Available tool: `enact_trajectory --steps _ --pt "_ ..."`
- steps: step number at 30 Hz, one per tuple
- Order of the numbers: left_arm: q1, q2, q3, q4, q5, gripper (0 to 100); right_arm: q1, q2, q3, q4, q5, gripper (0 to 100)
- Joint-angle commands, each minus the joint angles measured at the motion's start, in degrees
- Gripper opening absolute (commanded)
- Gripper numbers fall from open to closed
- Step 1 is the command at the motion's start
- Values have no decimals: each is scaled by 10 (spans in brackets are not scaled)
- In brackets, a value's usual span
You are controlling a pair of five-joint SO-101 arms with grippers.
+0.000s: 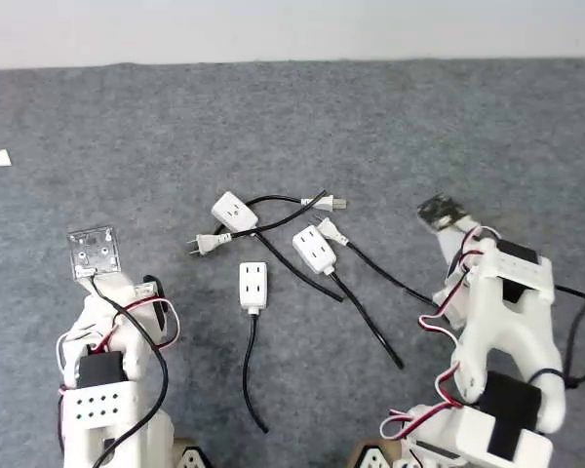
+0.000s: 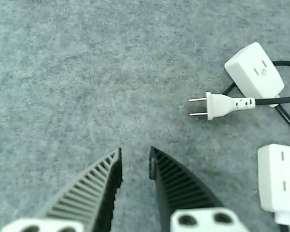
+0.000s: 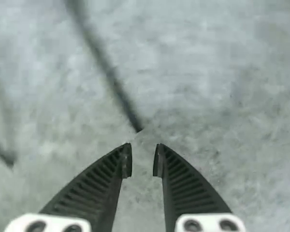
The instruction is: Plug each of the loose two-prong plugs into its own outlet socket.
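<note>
Three white outlet sockets lie mid-table: one at the back, one to its right, one nearer the front. Three white two-prong plugs on black cords lie loose: one on the left, one at the back, one beside the right socket. My left gripper hovers over bare carpet, slightly open and empty, with the left plug and back socket ahead of it. My right gripper is slightly open and empty, just short of a black cord end.
The table is covered in grey carpet. Black cords cross each other between the sockets, and one cord end lies near the right arm. The left arm sits front left. Small white scraps lie far left.
</note>
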Motion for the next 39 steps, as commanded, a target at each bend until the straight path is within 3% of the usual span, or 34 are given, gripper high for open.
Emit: enact_trajectory --steps 1,5,13,21,29,35,39 --pt "-2 -10 -5 -17 -5 88 -7 -60 -51 66 127 90" --pt "-3 -10 0 -30 -5 88 -22 -140 -46 109 156 89" --pt "-1 -5 19 -71 -5 88 -54 -198 69 32 39 89" --pt "0 -4 22 -62 -2 214 -44 -197 104 10 86 90" --pt "1 -4 22 -63 -1 213 -27 -179 159 -104 143 90" --pt "1 10 18 -65 -1 213 -12 -105 158 -196 146 90" --pt "1 77 -6 -83 -3 213 -27 -65 140 -204 144 90"
